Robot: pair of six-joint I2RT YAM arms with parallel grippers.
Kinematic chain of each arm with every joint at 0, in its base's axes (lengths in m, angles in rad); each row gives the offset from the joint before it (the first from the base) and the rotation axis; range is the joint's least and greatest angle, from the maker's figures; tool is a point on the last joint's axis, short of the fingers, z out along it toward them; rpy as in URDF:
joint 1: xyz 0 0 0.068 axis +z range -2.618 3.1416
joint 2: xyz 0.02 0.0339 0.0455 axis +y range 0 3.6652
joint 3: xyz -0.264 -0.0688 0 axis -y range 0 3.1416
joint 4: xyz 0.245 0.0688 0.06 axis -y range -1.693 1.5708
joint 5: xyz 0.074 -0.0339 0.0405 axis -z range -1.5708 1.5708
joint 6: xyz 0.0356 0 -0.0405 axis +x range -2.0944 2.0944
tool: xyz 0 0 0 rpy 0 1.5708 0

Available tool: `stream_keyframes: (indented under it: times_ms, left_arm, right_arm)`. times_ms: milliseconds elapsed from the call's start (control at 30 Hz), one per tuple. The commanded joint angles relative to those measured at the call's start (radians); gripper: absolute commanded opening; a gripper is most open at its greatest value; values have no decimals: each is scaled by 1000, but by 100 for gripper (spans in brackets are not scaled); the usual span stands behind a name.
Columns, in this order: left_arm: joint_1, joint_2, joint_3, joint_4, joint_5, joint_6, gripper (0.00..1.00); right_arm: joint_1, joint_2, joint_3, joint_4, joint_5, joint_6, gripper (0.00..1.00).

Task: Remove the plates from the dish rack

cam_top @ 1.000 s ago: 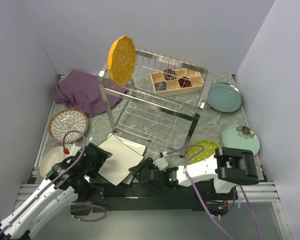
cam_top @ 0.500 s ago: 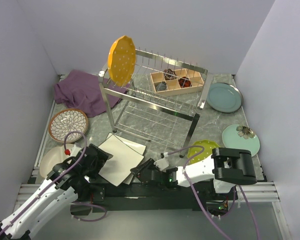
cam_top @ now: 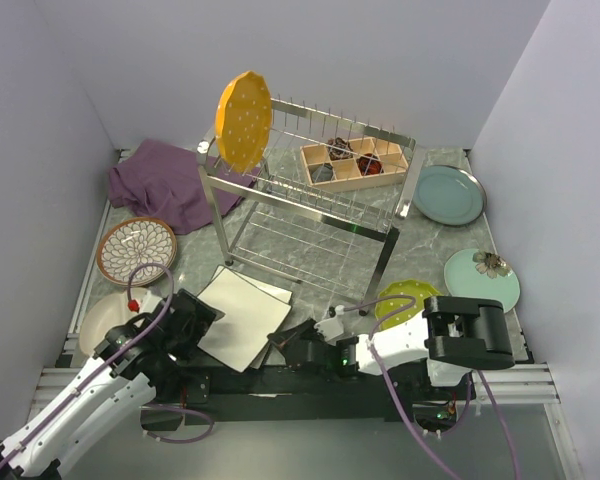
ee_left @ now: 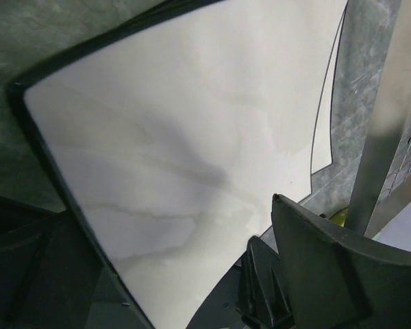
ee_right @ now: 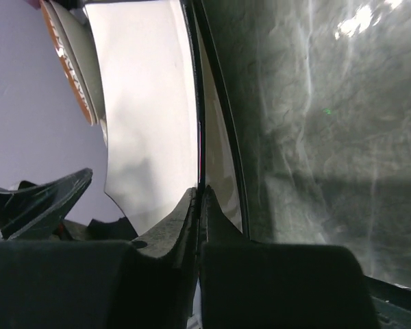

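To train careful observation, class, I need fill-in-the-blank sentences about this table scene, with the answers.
The one plate standing in the dish rack is ___. The crumpled cloth left of the rack is ___. The mint plate carries a ___. Answers: orange; purple; flower.

"Where is the left arm (cam_top: 75,405)?"

"It comes up from the near left corner with the elbow bent. The left gripper (cam_top: 195,318) sits low with its jaws spread wide. Its wrist camera catches both fingers."

"And the right arm (cam_top: 410,345)?"

"Folded low and reaching in toward the middle. The right gripper (cam_top: 285,345) points left, fingers (ee_right: 168,229) pressed flat together with no gap."
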Motion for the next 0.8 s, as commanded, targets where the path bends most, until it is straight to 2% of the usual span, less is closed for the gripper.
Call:
stream_keyframes:
  times_ms: [0, 233, 567, 767]
  left_arm:
    - [4, 7, 96, -41, -75, -6, 100]
    - [4, -4, 194, -162, -169, -26, 99]
    - [4, -32, 297, -223, -311, -35, 99]
    - [2, -33, 377, -225, -414, -14, 100]
  right_arm:
    - [-15, -42, -36, -23, 106, 85, 0]
    - [-52, -49, -71, 104, 98, -72, 0]
    - [-93, 63, -162, 546, -14, -312, 0]
    - [-104, 56, -165, 589, -58, -445, 0]
